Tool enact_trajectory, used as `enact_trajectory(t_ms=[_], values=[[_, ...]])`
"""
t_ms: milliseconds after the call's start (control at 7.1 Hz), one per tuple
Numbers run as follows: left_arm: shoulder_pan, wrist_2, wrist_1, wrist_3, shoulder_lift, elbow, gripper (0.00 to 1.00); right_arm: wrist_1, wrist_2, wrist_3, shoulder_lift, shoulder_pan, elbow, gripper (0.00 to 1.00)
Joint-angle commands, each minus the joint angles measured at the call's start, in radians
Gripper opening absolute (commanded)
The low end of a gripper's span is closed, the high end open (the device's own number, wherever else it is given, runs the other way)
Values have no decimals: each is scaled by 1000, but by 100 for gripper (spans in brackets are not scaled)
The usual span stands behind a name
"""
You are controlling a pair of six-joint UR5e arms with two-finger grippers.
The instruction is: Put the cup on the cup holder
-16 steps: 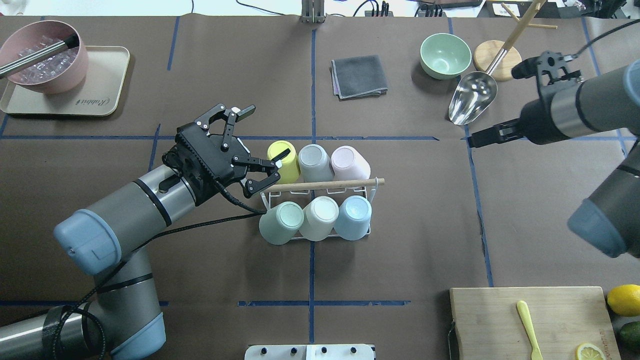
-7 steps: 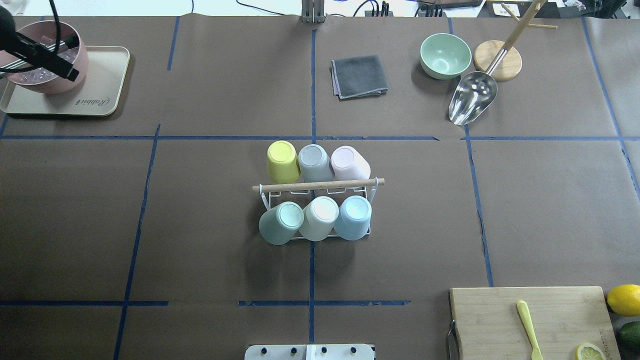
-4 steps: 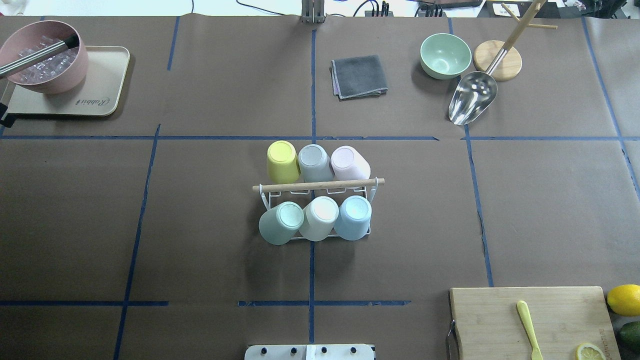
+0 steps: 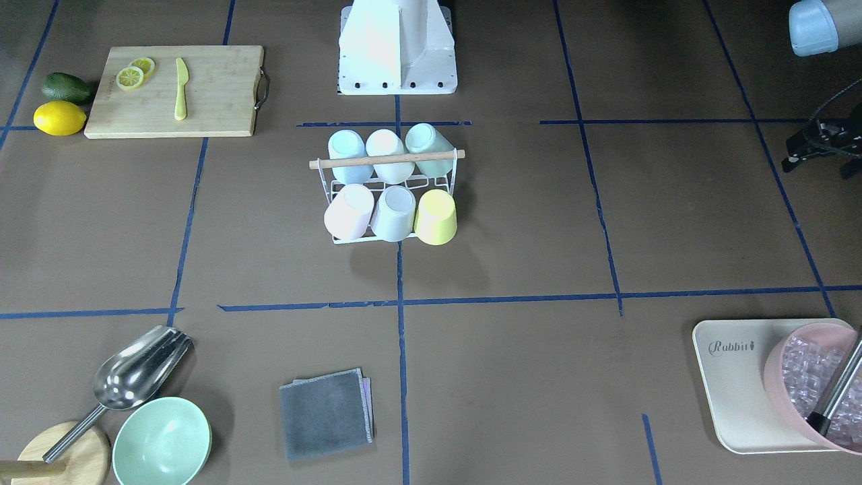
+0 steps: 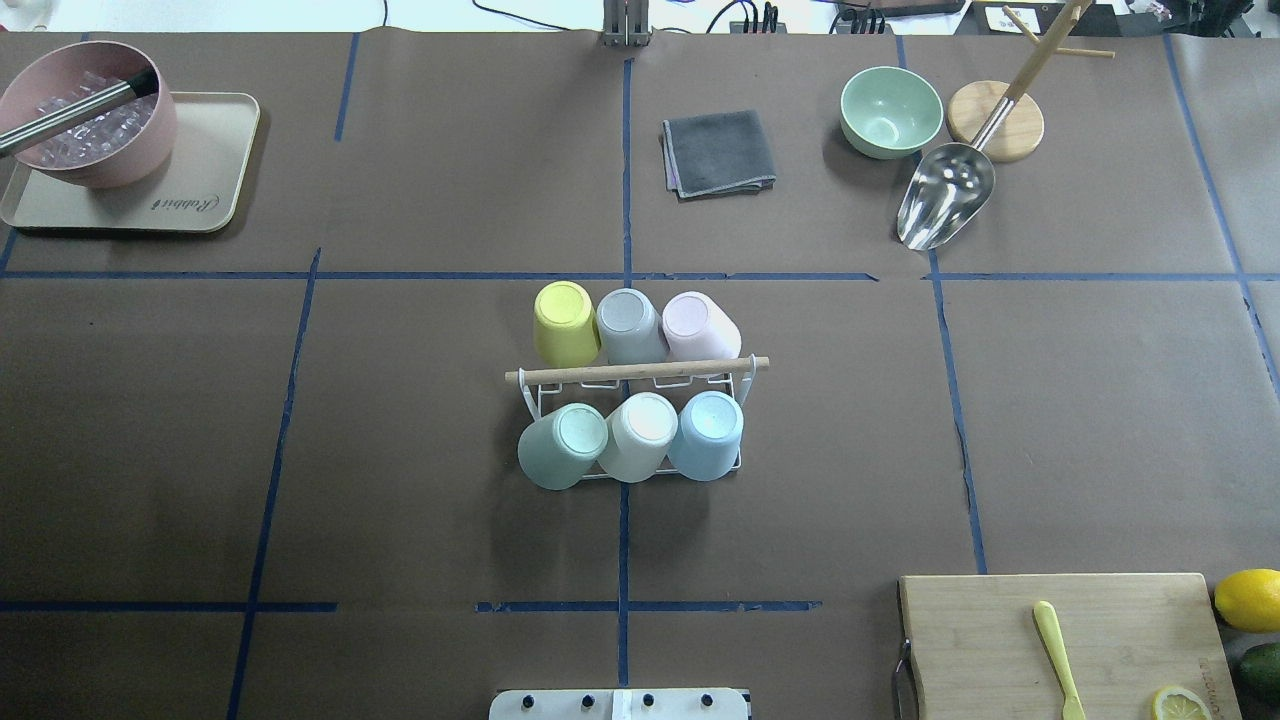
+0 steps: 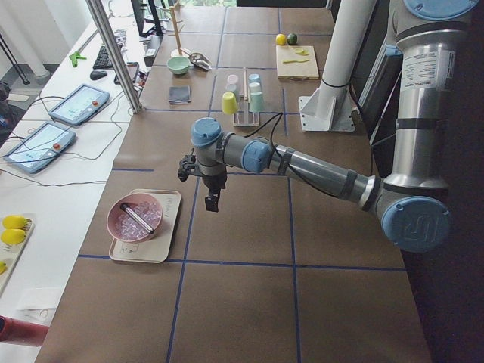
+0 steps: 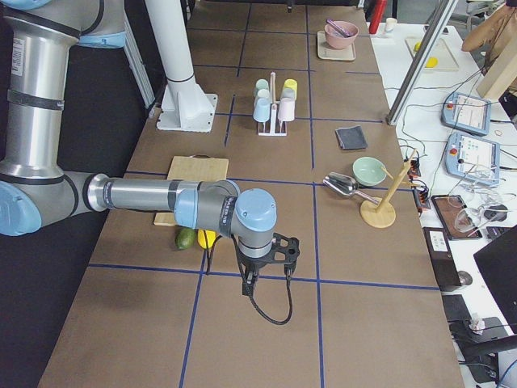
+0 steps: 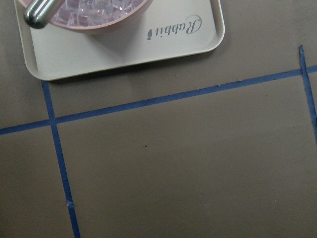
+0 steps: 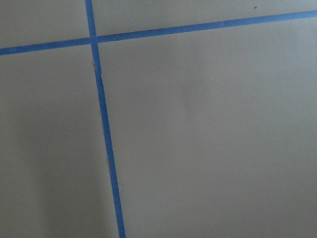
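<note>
The white wire cup holder (image 5: 745,375) with its wooden rod handle (image 5: 636,371) stands mid-table and also shows in the front view (image 4: 384,161). Six cups sit upside down on its prongs: yellow (image 5: 565,322), grey (image 5: 630,325) and pink (image 5: 700,328) in the far row, green (image 5: 560,445), white (image 5: 640,435) and blue (image 5: 708,435) in the near row. My left gripper (image 4: 816,168) is open and empty, far off to the side near the tray. My right gripper (image 7: 271,259) shows only in the right side view, over bare table; it is open.
A beige tray (image 5: 200,190) with a pink bowl of ice (image 5: 90,125) is at the far left. A grey cloth (image 5: 718,152), green bowl (image 5: 890,110), metal scoop (image 5: 945,205) and wooden stand (image 5: 995,120) lie at the back. A cutting board (image 5: 1060,640) and lemon (image 5: 1248,598) are near right.
My left gripper has pulled away from the yellow cup on the holder and left the overhead view to the left. My right arm has also left that view. The cups have not moved.
</note>
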Motion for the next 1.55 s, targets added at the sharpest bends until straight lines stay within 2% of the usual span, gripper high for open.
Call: enact_trajectory(t_ms=[0,282,563,845,1408], values=[[-90,-2,1,-2,48,7,100,3,-6,-12,3,-2,-16,100],[-179,-74,-4,0,49,91,100,61,-1,-59,3,-2,-18,100],[-255,-79,-4,26,45,164,100,69,6,-183,-3,-2,-20,100],[-279,-99,-5,38,38,191,100,73,67,-187,8,-2,-82,100],[-279,-89,-5,242,37,188,100,73,65,-149,13,-2,-90,100]])
